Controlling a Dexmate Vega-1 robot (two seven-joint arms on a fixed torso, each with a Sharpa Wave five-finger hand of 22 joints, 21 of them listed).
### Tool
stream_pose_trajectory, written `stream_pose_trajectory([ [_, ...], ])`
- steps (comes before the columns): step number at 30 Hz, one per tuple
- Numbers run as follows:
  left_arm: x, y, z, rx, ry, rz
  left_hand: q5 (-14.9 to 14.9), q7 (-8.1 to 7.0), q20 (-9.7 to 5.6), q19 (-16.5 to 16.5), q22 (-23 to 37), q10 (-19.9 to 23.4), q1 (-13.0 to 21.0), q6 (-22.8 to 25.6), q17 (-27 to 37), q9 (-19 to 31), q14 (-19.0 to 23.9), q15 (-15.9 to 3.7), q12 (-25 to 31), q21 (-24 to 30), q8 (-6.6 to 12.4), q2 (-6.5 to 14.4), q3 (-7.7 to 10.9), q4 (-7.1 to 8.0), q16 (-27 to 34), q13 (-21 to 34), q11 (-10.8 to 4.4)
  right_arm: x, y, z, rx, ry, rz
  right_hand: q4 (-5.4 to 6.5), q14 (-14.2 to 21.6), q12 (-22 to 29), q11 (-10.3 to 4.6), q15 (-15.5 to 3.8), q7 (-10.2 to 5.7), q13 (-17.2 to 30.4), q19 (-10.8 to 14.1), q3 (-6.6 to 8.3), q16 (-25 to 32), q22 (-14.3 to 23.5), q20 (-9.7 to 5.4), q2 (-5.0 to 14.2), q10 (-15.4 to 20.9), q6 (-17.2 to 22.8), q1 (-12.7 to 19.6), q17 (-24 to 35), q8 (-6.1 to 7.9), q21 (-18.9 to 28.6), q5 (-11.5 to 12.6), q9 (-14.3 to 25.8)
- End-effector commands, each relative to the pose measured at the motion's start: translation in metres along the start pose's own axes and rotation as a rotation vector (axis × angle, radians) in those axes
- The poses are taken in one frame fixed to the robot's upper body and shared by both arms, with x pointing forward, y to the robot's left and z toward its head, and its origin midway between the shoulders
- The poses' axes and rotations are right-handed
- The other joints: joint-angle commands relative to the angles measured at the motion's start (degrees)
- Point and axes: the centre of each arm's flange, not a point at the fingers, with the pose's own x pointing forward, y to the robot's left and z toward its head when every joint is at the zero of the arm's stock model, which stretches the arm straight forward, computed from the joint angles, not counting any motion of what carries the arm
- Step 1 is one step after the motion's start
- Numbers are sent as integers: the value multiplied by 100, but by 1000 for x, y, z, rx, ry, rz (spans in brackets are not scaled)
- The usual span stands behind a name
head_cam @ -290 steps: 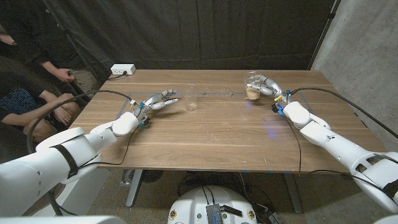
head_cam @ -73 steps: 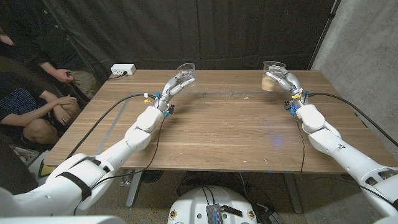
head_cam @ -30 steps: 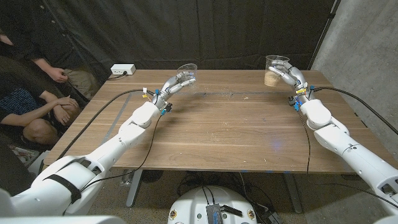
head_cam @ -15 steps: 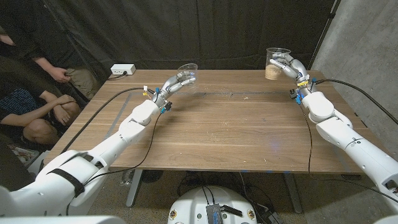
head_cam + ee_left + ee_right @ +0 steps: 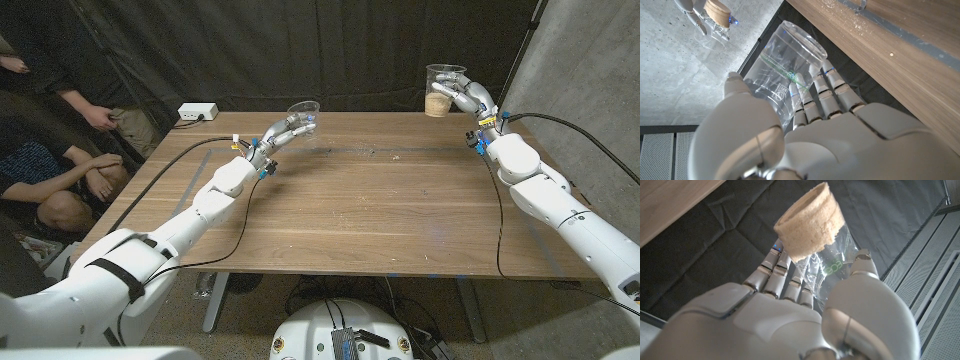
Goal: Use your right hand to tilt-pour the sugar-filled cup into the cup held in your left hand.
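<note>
two robot hands are raised over the far side of the wooden table (image 5: 350,200), well apart. the left hand (image 5: 281,131) grasps an empty clear cup (image 5: 303,112). the right hand (image 5: 468,97) grasps the sugar-filled cup (image 5: 441,90), upright. since half a second ago, the right hand has lifted slightly higher and outward.
</note>
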Motion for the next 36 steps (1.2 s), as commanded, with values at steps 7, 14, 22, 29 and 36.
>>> stream_pose_trajectory([
  [7, 16, -2, -3, -7, -1, -21, -28, -6, -4, -13, 32, 80, 24, 67, 37, 21, 68, -649, 57, 3, 43, 27, -50, 0, -45, 23, 0, 23, -14, 41, -37, -44, 45, 21, 61, 2, 6, -964, 48, 41, 68, 50, -17, 13, -390, 58, 26, 36, -22, 38, 22, 36, -41, 33],
  [14, 17, -4, -4, -10, 5, -27, -60, 8, -10, -22, 35, 134, 31, 144, 55, 11, 89, -646, 85, 6, 74, 49, -64, 6, -68, 14, -1, 31, -17, 54, -50, -70, 90, 23, 64, 1, 25, -966, 58, 38, 55, 52, -25, 12, -368, 61, 50, 41, -30, 45, 16, 30, -53, 33],
  [22, 21, -6, -4, -14, 10, -35, -81, 8, -11, -29, 36, 133, 40, 161, 67, 1, 99, -652, 94, 7, 79, 64, -72, 9, -85, 16, -17, 41, -16, 72, -78, -98, 130, 22, 69, -1, 33, -966, 60, 50, 44, 56, -33, 10, -345, 63, 50, 45, -35, 51, 8, 26, -63, 32],
  [29, 25, -10, -5, -19, 16, -45, -99, 11, -22, -32, 37, 135, 45, 165, 78, -5, 107, -654, 101, 9, 79, 77, -80, 12, -99, 15, -14, 49, -17, 90, -92, -101, 154, 18, 77, -6, 34, -967, 76, 56, 46, 61, -39, 8, -334, 65, 52, 61, -35, 58, 5, 25, -73, 32],
  [36, 27, -13, -6, -23, 24, -56, -117, 14, -38, -33, 38, 143, 53, 172, 88, -11, 115, -656, 110, 12, 82, 92, -86, 14, -114, 13, -19, 59, -14, 103, -114, -99, 197, -1, 85, -5, 31, -970, 70, 55, 49, 73, -41, 6, -328, 63, 80, 79, -10, 67, 3, 25, -79, 31],
])
